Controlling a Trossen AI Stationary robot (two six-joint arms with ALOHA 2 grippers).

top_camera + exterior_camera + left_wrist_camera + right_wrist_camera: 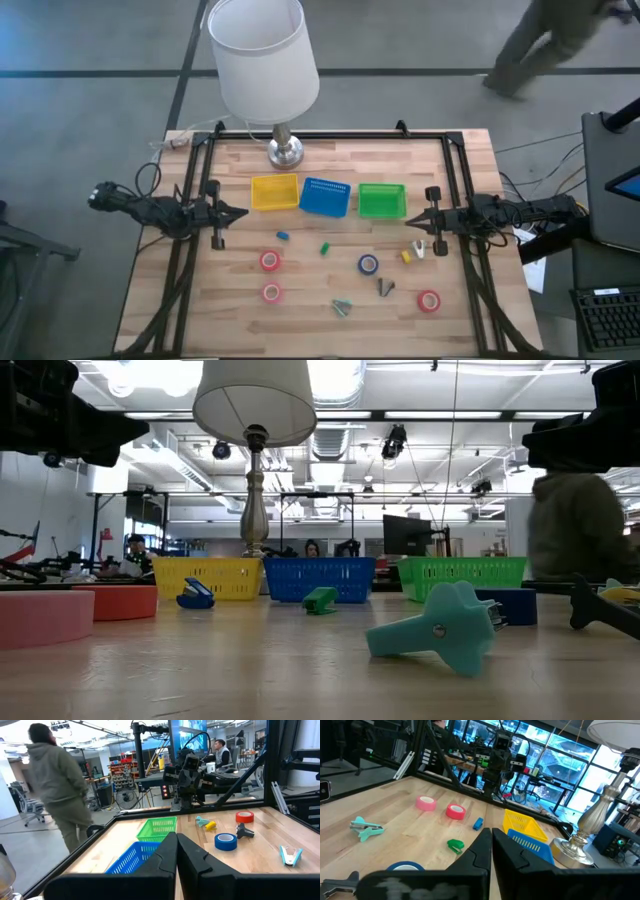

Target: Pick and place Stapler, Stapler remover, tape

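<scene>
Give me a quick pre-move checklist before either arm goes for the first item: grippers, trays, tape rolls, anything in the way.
1. Left gripper parked at the table's left side, fingers shut, holding nothing: ok, must open before a pick.
2. Right gripper parked at the right side, shut and empty: ok, same.
3. Yellow tray, blue tray and green tray in a row in front of the lamp: ok; all three are empty.
4. Blue tape lies flat, apart from its neighbours: ok.
5. Three red tape rolls, e.g., lie flat and separate: ok.
6. Person walking beyond the table's far right corner: not ok, wait.
</scene>
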